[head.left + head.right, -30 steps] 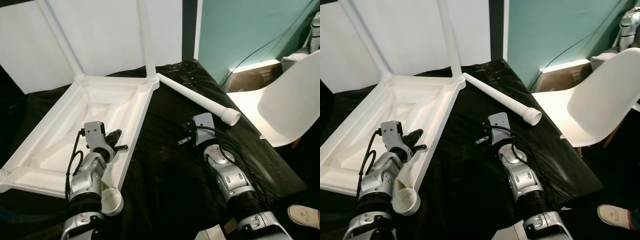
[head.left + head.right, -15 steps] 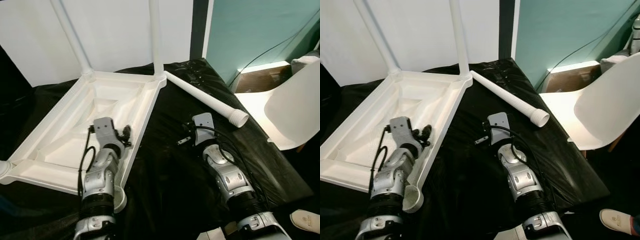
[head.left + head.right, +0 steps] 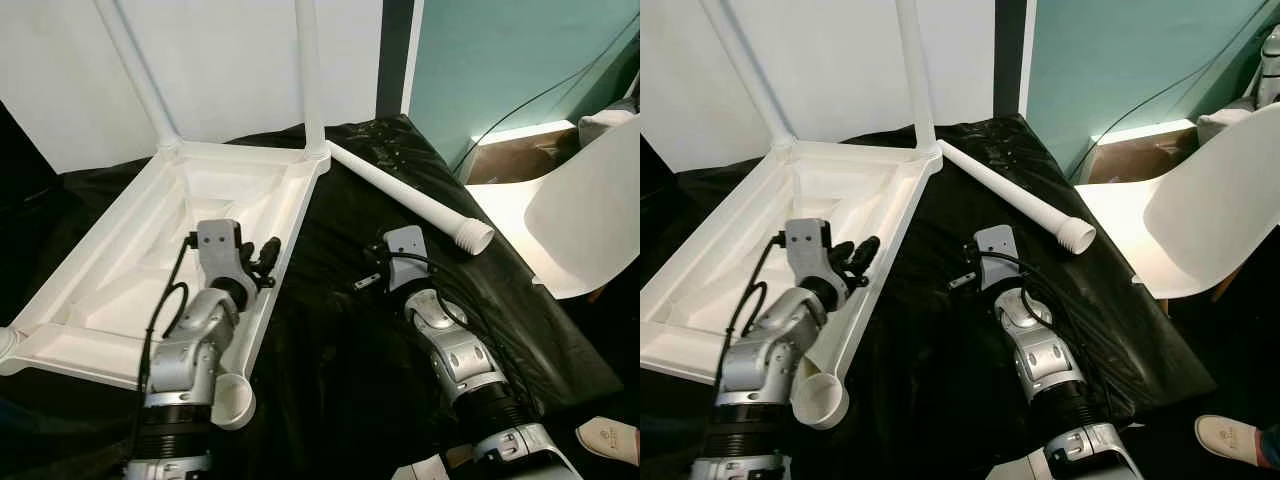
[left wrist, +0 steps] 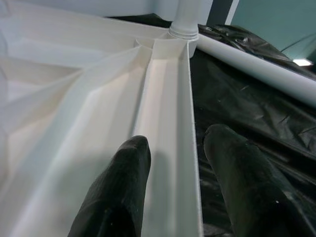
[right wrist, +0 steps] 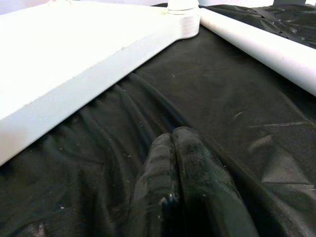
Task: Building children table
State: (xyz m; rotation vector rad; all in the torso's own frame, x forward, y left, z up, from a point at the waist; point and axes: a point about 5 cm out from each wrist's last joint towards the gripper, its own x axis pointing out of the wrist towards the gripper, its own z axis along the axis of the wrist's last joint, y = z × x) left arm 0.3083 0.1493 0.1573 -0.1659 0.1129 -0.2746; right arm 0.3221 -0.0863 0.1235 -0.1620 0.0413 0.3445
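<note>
The upturned white table top (image 3: 190,220) lies on black sheeting (image 3: 340,330) with a loose leg (image 3: 410,198) beside it, the left gripper (image 4: 173,190) straddles its rim with fingers spread, apparently not clamping, and the right gripper (image 5: 175,163) rests pressed together on the sheeting.

Cut-off legs, hidden corners, unread contact

The two upright table legs (image 3: 307,70) are cut off by the top edge of the head views, beyond the left gripper (image 4: 170,168). The table top (image 3: 120,290) is partly covered by the left arm, and its near corner behind that gripper is partly covered too. The white chair (image 3: 1200,210), off to the right gripper's (image 5: 173,148) outer side, is cropped. Contact between fingertips (image 4: 133,148) and rim cannot be told.
</note>
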